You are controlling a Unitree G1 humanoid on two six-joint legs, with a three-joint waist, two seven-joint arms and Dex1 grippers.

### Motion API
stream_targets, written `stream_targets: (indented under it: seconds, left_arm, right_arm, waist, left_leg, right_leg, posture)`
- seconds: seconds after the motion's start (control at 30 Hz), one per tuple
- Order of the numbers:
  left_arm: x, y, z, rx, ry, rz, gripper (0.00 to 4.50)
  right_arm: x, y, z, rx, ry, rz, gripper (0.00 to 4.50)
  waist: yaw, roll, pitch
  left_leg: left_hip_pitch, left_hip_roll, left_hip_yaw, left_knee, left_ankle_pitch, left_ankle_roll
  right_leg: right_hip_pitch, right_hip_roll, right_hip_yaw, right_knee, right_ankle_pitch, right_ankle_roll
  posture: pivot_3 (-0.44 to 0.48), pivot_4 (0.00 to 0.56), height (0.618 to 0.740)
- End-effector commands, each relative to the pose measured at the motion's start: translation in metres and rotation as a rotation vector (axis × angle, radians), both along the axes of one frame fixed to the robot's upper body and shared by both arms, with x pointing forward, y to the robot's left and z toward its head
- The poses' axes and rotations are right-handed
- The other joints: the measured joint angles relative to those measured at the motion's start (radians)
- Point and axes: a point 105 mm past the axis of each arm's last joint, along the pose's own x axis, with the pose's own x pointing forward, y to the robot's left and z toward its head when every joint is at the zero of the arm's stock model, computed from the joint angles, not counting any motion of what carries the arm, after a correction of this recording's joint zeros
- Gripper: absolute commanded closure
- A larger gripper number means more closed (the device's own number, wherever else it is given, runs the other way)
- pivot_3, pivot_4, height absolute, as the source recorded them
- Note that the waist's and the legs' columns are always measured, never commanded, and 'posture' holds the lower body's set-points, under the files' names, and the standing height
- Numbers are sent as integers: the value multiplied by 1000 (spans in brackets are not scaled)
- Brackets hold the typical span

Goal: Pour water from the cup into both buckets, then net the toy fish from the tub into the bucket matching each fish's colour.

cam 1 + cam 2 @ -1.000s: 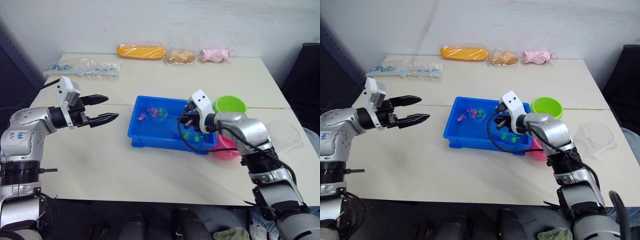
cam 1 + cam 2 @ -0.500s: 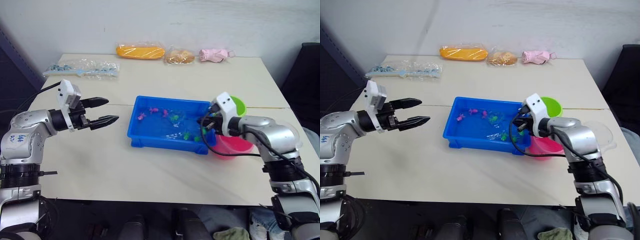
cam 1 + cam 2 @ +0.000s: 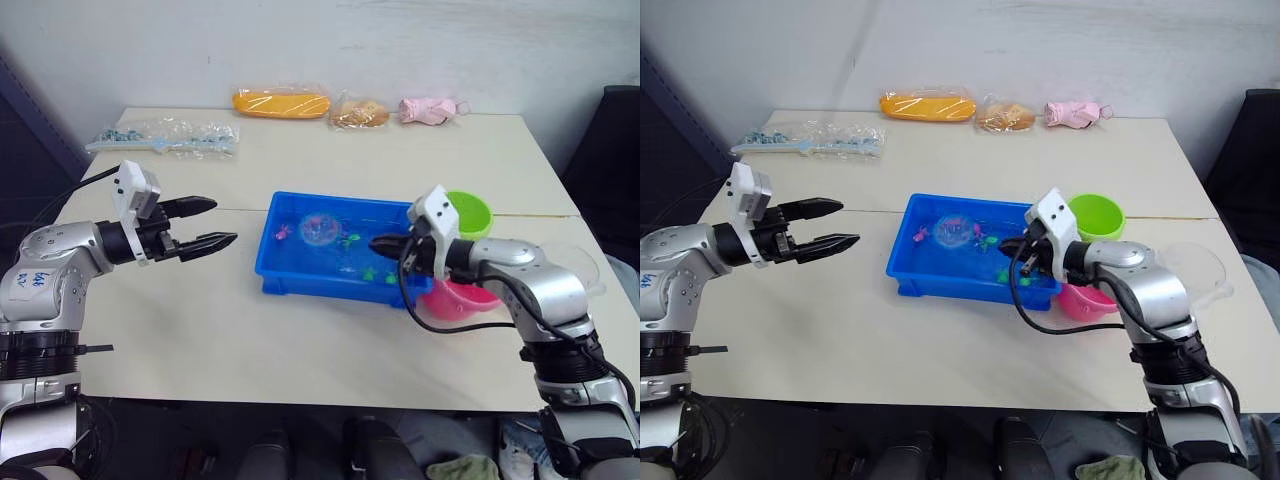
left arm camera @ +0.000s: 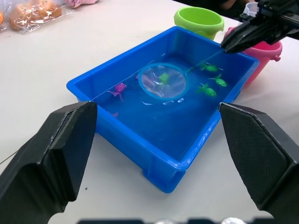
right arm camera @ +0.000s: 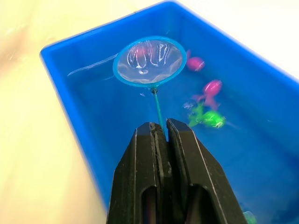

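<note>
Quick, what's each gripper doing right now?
Left gripper: open, holding nothing, off to the tub's left.
Right gripper: shut on the net handle, hoop above the tub's water.

The desk (image 3: 330, 330) is seen from above and in front by both head views. The tub (image 4: 140, 144) is viewed closely from the left wrist, across its length, and closer still from the right wrist; it is shared by all views.
</note>
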Motion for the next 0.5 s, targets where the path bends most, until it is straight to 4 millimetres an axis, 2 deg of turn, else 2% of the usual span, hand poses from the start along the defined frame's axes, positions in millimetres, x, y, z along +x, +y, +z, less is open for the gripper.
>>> stream_targets:
  seconds: [0.03,0.17,0.3,0.5]
  left_arm:
    - [-5,0,10,-6,-42,-11,17]
    - [-5,-2,9,-8,-38,-15,17]
    - [-4,-3,10,-8,-39,-19,17]
    - [-3,-4,10,-9,-42,-20,17]
  right_arm:
    - [-13,8,1,-10,31,37,4500]
    - [-10,5,-4,-37,65,-10,4500]
    - [2,-11,-14,-93,131,-92,4500]
    - [14,-19,-9,-57,157,-150,4500]
  waist:
    - [-1,0,0]
    - [2,0,0]
    - [5,0,0]
    - [6,0,0]
  left_leg:
    - [0,0,0,0,0,0]
    - [0,0,0,0,0,0]
    - [0,0,0,0,0,0]
    - [0,0,0,0,0,0]
  right_leg:
    - [0,0,0,0,0,0]
    - [0,0,0,0,0,0]
    - [0,0,0,0,0,0]
    - [0,0,0,0,0,0]
  posture:
    - [0,150,740]
    - [0,150,740]
    - [0,150,740]
    - [0,150,740]
